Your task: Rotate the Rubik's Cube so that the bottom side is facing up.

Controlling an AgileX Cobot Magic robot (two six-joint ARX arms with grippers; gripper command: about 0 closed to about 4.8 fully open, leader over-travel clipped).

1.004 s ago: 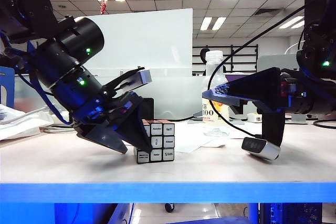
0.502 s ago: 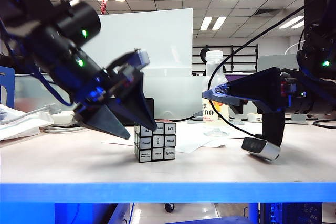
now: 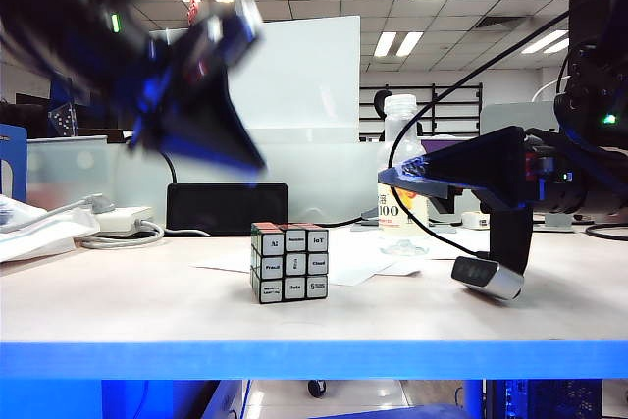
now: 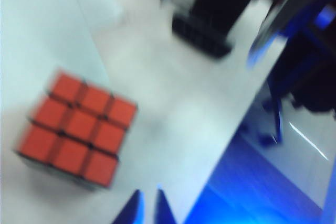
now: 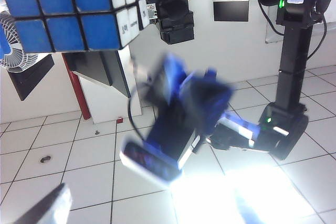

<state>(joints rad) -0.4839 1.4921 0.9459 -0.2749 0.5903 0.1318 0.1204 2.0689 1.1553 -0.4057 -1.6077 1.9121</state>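
Note:
The Rubik's Cube (image 3: 289, 262) stands flat on the table, free of both grippers, with white word-printed faces to the front and a red face on top. In the left wrist view its red face (image 4: 79, 127) lies below and aside of the jaws. My left gripper (image 3: 245, 154) is blurred, high above and left of the cube; its tips (image 4: 149, 205) stand almost together with nothing between them. My right gripper (image 3: 388, 176) hangs level to the right of the cube, open and empty (image 5: 156, 208). That wrist view shows the cube's blue face (image 5: 58, 11).
A clear plastic bottle (image 3: 400, 174) stands behind my right gripper. A black flat device (image 3: 226, 208) leans behind the cube. White paper (image 3: 363, 257) lies under and beside the cube. A white adapter with cables (image 3: 118, 225) sits at the left. The blue table edge (image 3: 314, 358) runs along the front.
My left gripper has left the cube and risen up, and its jaws have come together. The cube stays on the table. The right arm has not moved.

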